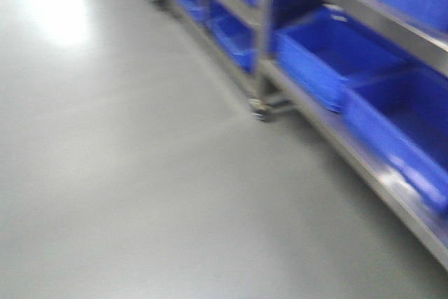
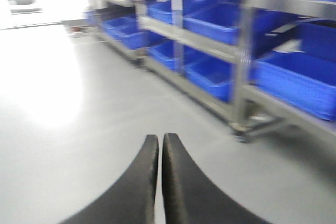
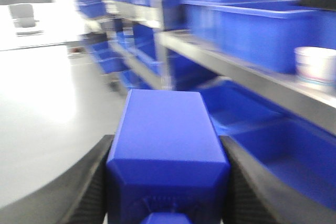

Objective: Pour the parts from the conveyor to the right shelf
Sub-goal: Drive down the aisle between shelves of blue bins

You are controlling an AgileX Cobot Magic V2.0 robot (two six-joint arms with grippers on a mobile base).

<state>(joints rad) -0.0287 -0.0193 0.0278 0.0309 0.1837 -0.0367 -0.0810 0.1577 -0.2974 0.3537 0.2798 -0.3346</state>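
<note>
Grey floor (image 1: 105, 173) runs along the steel shelf (image 1: 364, 166), whose tiers carry blue bins (image 1: 329, 54). The right pincer (image 3: 168, 182) clamps the blue part (image 3: 165, 140) between its dark fingers, near the shelf. The left pincer (image 2: 160, 139) is pressed together, empty, over the floor. All views are blurred.

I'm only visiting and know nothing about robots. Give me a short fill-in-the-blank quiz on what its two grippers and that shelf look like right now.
1. The right gripper is shut on a block whose colour is ___.
2. The left gripper is shut and holds ___.
3. In the front view, the shelf with its bins lies on the ___ side.
4. The cup on the shelf is mostly ___.
Missing words: blue; nothing; right; white.
</note>
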